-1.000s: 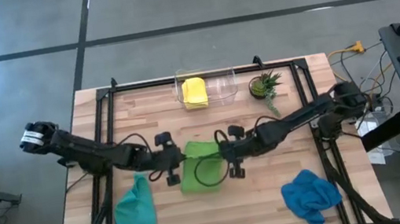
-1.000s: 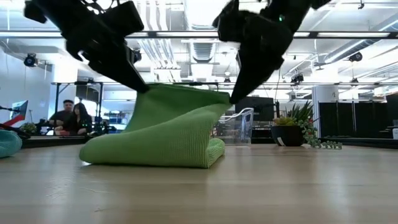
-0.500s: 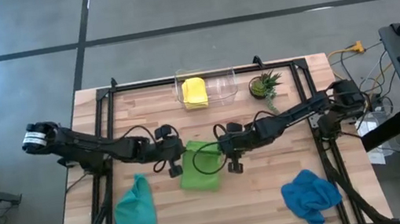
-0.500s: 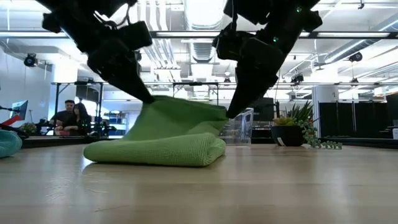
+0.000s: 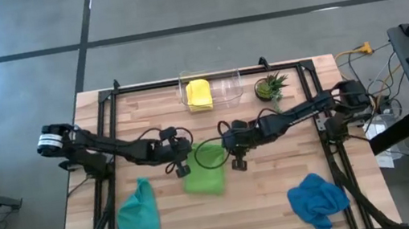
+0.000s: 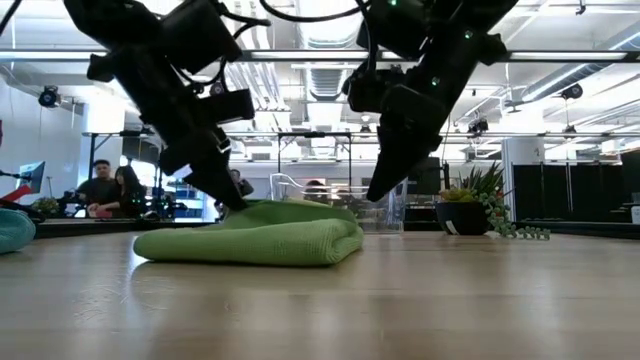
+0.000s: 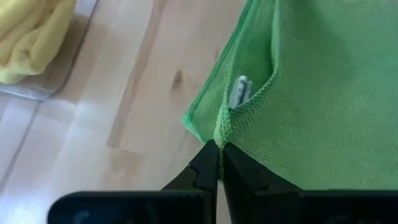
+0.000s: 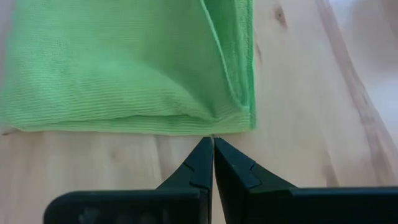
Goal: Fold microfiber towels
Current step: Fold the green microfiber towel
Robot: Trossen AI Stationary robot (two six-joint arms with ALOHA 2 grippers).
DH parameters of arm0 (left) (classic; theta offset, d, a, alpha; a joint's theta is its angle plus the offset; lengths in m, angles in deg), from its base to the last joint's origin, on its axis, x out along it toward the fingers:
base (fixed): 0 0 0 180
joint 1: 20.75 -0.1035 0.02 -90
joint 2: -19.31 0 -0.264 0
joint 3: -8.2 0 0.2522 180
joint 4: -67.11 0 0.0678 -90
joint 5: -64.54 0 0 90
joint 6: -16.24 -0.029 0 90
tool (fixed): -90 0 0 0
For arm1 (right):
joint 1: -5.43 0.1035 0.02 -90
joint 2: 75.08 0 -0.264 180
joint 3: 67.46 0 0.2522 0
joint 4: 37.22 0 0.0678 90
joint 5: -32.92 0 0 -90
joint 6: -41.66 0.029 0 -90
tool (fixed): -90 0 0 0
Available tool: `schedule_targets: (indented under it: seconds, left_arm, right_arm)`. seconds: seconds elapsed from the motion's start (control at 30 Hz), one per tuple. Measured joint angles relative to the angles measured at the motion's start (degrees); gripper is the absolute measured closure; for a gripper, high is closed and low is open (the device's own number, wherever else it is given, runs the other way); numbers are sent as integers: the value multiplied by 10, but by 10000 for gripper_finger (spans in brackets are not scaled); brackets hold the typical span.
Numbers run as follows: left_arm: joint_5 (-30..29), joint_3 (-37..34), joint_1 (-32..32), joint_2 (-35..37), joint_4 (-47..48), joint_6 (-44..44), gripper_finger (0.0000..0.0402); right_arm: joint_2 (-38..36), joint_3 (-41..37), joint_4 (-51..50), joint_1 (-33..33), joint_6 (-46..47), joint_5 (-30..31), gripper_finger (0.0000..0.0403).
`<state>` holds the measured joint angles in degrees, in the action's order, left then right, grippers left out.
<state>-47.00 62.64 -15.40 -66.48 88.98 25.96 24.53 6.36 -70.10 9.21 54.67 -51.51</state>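
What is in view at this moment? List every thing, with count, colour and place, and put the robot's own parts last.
lime green towel: one, folded, lying at the table's middle between the two end effectors.
teal towel: one, lying loose by the table's near left corner.
blue towel: one, crumpled by the near right corner.
yellow towel: one, folded, inside the clear bin.
clear bin: one, transparent, at the far edge's middle.
potted plant: one, green, right of the bin.
table: one, light wood.
people: two, seated far off in the room, in the low view.
left end effector: shut on the lime green towel's corner.
right end effector: shut, just off the towel's edge.
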Motion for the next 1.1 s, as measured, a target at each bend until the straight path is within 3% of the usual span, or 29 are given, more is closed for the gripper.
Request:
schedule_targets:
  seconds: [0.23, 0.53, 0.6, 0.67, 0.8, 1.1]
  left_arm:
    - [-13, 1, -10, 1, -7, -1, 372]
    - [-62, 7, -14, 9, -40, -21, 251]
    - [-58, 6, -15, 20, -30, 7, 229]
    - [-7, 4, -19, 32, -23, 49, 217]
    - [132, -4, -17, 27, -22, 120, 222]
    - [180, -11, -4, 6, -17, 186, 301]
  right_arm:
    - [0, -2, 3, -15, 4, -1, 384]
    - [-2, -1, 100, -8, 87, -65, 325]
    - [2, -6, 139, 5, 106, -71, 315]
    - [11, -10, 167, 14, 115, -70, 308]
    - [47, -11, 172, 19, 144, -48, 309]
    - [90, 4, 171, 11, 175, 7, 344]
